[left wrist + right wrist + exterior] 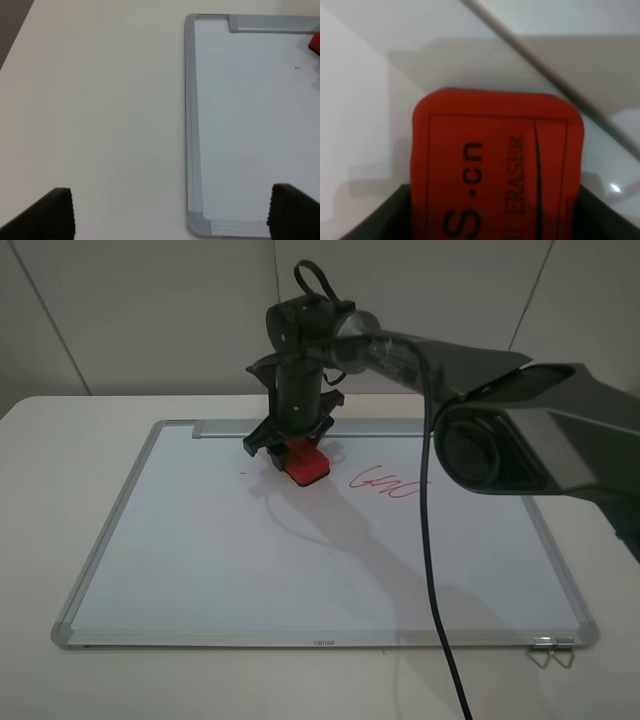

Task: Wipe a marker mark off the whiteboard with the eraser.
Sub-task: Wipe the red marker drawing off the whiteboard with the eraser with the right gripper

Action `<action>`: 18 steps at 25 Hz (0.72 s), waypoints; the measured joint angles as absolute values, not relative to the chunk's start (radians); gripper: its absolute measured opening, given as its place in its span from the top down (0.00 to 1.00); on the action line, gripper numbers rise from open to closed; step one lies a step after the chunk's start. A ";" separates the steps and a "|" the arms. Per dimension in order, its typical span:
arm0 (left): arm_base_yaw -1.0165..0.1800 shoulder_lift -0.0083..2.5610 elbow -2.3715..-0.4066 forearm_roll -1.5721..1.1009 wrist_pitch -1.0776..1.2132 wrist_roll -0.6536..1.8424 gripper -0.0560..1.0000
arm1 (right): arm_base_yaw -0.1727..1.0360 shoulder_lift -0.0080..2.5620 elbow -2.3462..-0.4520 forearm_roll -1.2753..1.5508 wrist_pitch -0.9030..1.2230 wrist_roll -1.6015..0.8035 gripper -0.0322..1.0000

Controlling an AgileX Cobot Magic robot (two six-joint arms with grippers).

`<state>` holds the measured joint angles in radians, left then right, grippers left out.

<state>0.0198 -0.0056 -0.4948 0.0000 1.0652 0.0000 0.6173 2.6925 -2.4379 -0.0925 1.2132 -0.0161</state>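
The whiteboard lies flat on the table. My right gripper reaches over its far middle and is shut on the red eraser, which sits tilted at the board's surface. In the right wrist view the eraser fills the space between the dark fingers, over the whiteboard. The marker mark is in plain view; a tiny red speck also shows near the eraser. My left gripper hangs open above the table beside the whiteboard's left frame, holding nothing.
A red zigzag scribble lies just right of the eraser. The silver tray strip runs along the far edge. A black cable hangs across the board's right part. A metal clip sits at the near right corner.
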 joint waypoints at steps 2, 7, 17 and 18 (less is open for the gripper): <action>0.020 -0.006 -0.495 0.000 1.065 0.000 0.22 | 0.620 2.693 -2.438 -0.091 1.213 -0.016 0.47; 0.020 -0.006 -0.495 0.000 1.065 0.000 0.22 | 0.669 2.693 -2.438 -0.084 1.213 -0.038 0.47; 0.020 -0.006 -0.495 0.000 1.065 0.000 0.22 | 0.768 2.694 -2.438 -0.070 1.214 -0.047 0.47; 0.020 -0.006 -0.495 0.000 1.065 0.000 0.22 | 0.772 2.696 -2.438 -0.069 1.214 -0.047 0.47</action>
<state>0.0198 -0.0056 -0.4948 0.0000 1.0652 0.0000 0.7722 2.6960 -2.4379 -0.0693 1.2141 -0.0466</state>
